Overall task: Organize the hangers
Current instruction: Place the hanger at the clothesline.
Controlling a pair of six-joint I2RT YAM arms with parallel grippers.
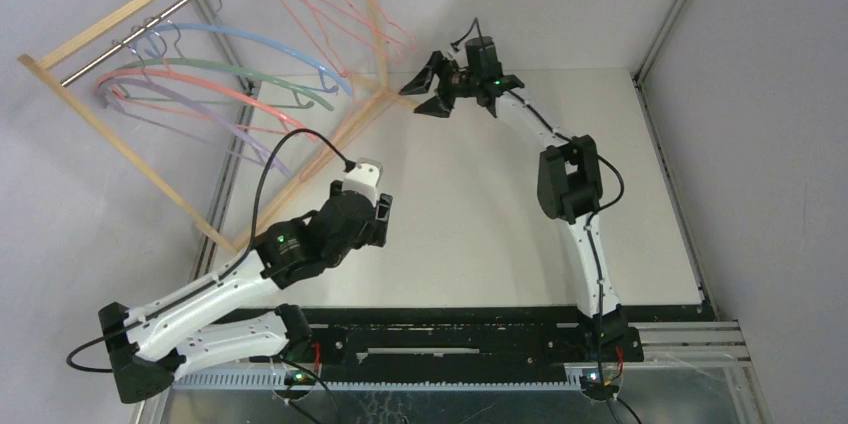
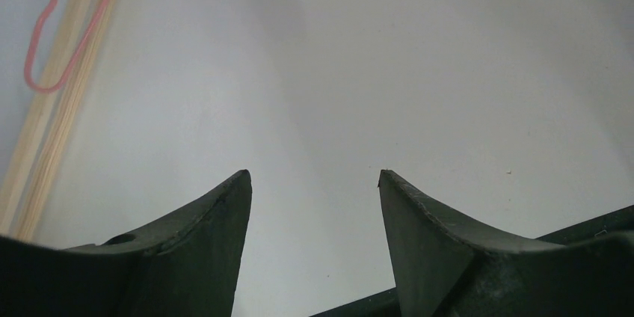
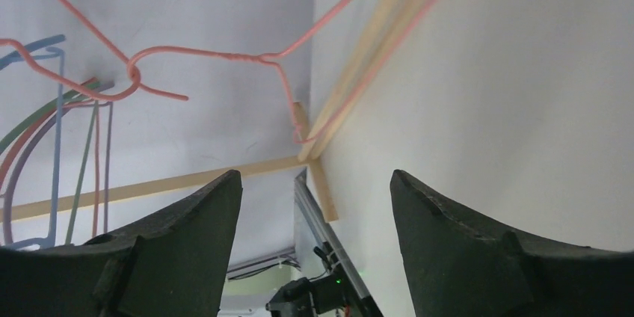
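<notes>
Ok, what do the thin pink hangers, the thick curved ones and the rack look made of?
Thin pink hangers: likely coated wire, matte; the neck is twisted around itself. Thick curved hangers: probably plastic, smooth, in solid pastel colours. Rack frame: pale wood that looks unfinished, with faint grain in the wrist views. Its rod: seemingly metal, grey with a slight sheen.

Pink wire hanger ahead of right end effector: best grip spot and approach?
Probably the twisted neck of the pink wire hanger, beside its hook: doubled wire, stiffest. Come straight ahead with the right end effector, jaws straddling it.
</notes>
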